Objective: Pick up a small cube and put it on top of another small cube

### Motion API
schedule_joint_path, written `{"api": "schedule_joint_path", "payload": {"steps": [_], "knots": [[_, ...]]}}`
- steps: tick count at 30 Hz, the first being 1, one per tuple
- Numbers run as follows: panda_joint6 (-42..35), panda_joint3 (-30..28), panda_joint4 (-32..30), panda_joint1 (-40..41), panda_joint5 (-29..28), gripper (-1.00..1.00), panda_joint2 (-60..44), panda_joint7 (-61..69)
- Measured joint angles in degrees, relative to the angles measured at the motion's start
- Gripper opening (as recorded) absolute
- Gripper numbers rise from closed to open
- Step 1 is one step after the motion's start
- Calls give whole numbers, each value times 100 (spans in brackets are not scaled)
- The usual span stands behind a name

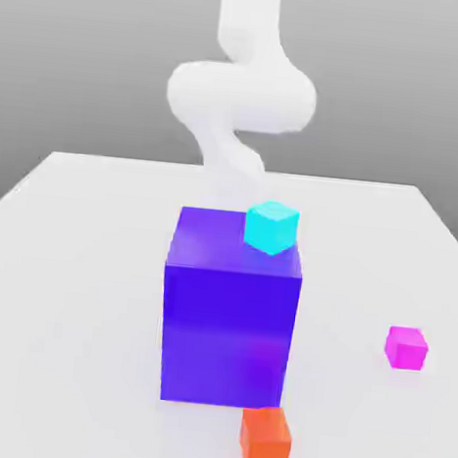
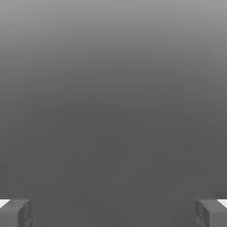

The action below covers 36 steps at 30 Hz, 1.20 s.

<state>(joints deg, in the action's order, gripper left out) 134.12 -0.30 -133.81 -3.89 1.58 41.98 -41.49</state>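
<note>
Exterior view gives me the small cube [image 1: 406,348] resting on the white table [image 1: 70,287], out at about four o'clock from the big blue-purple block [image 1: 231,312] at the table's middle and well apart from it. My arm [image 1: 241,91] rises behind that block, at its twelve o'clock, so the block stands between the arm and the near part of the table. In the hand view, the end effector [image 2: 113,213] has its two grey fingertips [image 2: 15,213] spread wide apart with nothing between them, facing plain grey background. A cyan cube [image 1: 272,226] sits on top of the block, near its far corner on the exterior view's right. An orange-red cube [image 1: 266,439] lies on the table just in front of the block, at its five o'clock. The small cube itself is glossy magenta-pink, sitting flat, far smaller than the block and near the cyan one in size.
</note>
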Motion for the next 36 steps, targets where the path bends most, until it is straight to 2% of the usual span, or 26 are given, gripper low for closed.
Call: {"api": "schedule_joint_path", "payload": {"steps": [11,21,25,29,33,36], "knots": [[1021,102,-892,-1649,603,0,-1721,1851],[1952,646,-1694,-2773,800,0,-3242,3261],[2344,924,-2023,-3174,554,0,-3841,3591],[2737,1027,-2353,-3604,-93,0,-4434,3640],[3303,726,-2343,-3834,-764,0,-5181,3334],[3798,423,-2230,-4082,-1018,0,-5802,3144]]}}
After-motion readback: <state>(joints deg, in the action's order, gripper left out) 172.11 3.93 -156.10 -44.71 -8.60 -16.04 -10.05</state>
